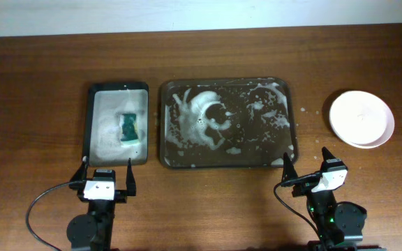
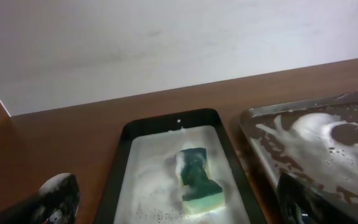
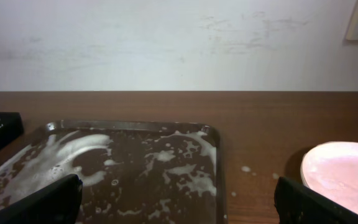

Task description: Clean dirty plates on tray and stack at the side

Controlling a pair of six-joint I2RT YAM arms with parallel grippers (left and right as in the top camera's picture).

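The dark brown tray lies mid-table, streaked with soapy foam, and no plate lies on it. White plates sit stacked on the bare table to its right; how many I cannot tell. My left gripper hangs open near the front edge, in front of the small black tray. My right gripper is open too, just off the big tray's front right corner. In the right wrist view the tray is ahead on the left and the plates on the right, with nothing between the fingers.
A narrow black tray left of the big one holds foam and a green sponge. The left wrist view shows that sponge straight ahead. Foam specks dot the table between tray and plates.
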